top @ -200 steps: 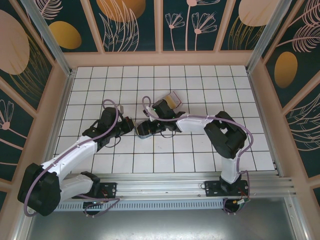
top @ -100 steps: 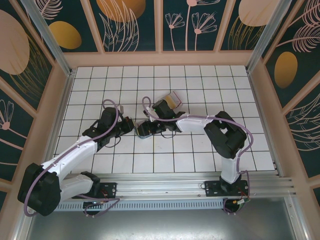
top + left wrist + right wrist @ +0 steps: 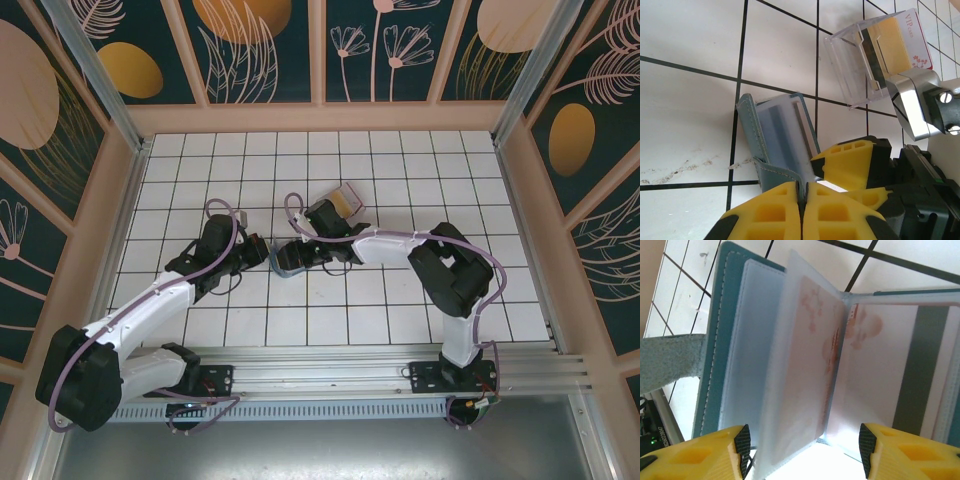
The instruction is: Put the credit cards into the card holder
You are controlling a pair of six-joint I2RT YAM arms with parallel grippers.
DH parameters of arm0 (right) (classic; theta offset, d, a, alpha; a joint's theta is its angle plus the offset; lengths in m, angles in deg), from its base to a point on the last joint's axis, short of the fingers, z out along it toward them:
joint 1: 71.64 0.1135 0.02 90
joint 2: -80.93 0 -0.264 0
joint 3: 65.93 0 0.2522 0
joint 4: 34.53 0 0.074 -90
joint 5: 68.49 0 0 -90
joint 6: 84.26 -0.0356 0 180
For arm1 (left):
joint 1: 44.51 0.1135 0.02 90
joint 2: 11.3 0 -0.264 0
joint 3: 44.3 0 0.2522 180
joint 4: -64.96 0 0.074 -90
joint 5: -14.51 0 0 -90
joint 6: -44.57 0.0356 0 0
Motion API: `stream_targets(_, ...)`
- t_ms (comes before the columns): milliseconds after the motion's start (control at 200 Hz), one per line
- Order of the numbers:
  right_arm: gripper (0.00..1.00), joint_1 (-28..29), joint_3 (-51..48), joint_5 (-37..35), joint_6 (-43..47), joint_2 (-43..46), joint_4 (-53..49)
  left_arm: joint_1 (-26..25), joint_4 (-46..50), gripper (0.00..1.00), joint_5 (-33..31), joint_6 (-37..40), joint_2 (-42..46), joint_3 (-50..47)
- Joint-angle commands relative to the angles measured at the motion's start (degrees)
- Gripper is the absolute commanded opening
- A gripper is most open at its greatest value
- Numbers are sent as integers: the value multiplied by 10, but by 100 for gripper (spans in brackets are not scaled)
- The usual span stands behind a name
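Left gripper (image 3: pixel 801 195) pinching wallet (image 3: pixel 772 132) flap; right gripper (image 3: pixel 802 447) spread astride sleeve (image 3: pixel 790 315). Advise: brace wallet, nip card (image 3: pixel 812 360) edge only.

One legible marking is present. The card (image 3: pixel 892 47) standing in the clear box (image 3: pixel 850 70) carries the letters "VIP" in red on its white end strip. A smaller word in the same red follows; it appears to read "CARD" but is too small to confirm. Small red ornamental figures sit further along the same strip and contain no lettering. In the right wrist view, faint pink print shows through the cloudy sleeve (image 3: pixel 805 365) of the wallet (image 3: pixel 727 315); it is blurred and cannot be read.
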Motion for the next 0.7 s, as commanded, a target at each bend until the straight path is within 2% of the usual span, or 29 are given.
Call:
stream_targets(0,61,-3,14,-22,-8,3,-5,2,-6,0,-5,-2,-3,10)
stream_targets(225,61,-26,-20,-35,-17,29,0,2,3,0,-24,-3,3,-13)
stream_targets(475,61,-51,-40,-53,-20,48,-4,2,35,0,-110,-9,7,-75)
stream_targets(696,61,-53,-20,-49,-18,34,-10,2,12,0,-131,-8,-15,-105)
